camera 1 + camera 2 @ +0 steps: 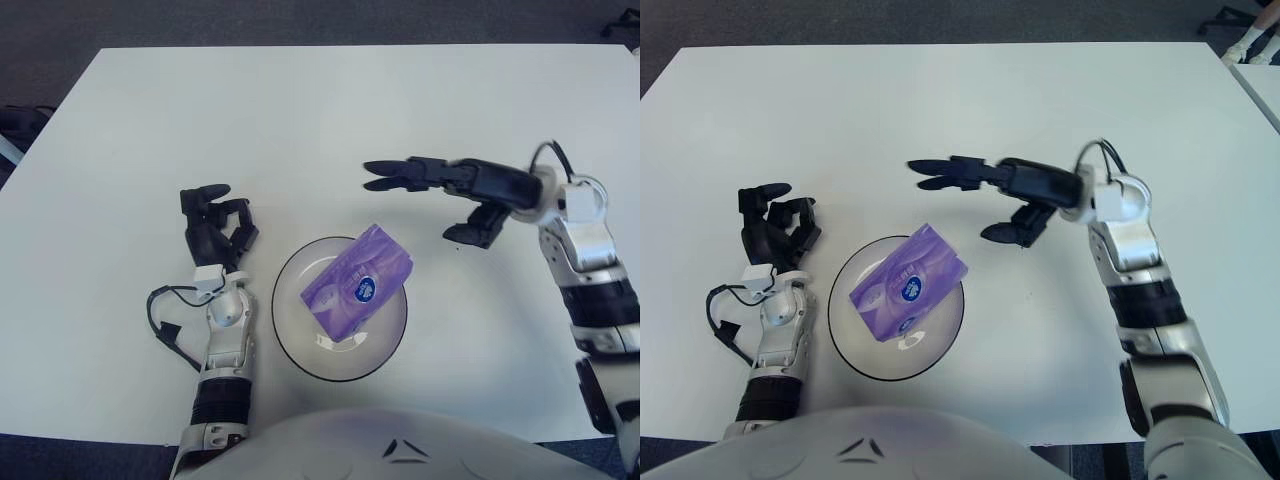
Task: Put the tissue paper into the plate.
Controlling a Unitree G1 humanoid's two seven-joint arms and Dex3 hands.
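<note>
we see a white table (300, 110) filling most of the view, its far edge and both far corners visible against dark floor, and its near edge partly covered by our own pale torso at the bottom. the far half of the surface is bare and wide, and there is open white room to the right of the plate under our right arm.

the plate (290, 340) is a clear, shallow round dish with a dark rim, sitting near the near edge, just left of centre. the tissue paper (357, 285) lies in it: a soft purple pack with a paler pattern and a small round blue label on its upper face. it rests tilted, its far right corner reaching over the plate's far rim, its near end down in the bowl.

our right hand (440, 190) shows beyond and to the right of the plate, apart from the pack, fingers (385, 176) spread and stretched out leftward, thumb hanging below, holding nothing.

our left hand (215, 225) shows just left of the plate, fingers loosely curled upward, holding nothing, with a black cable (165, 320) looping beside the wrist.
</note>
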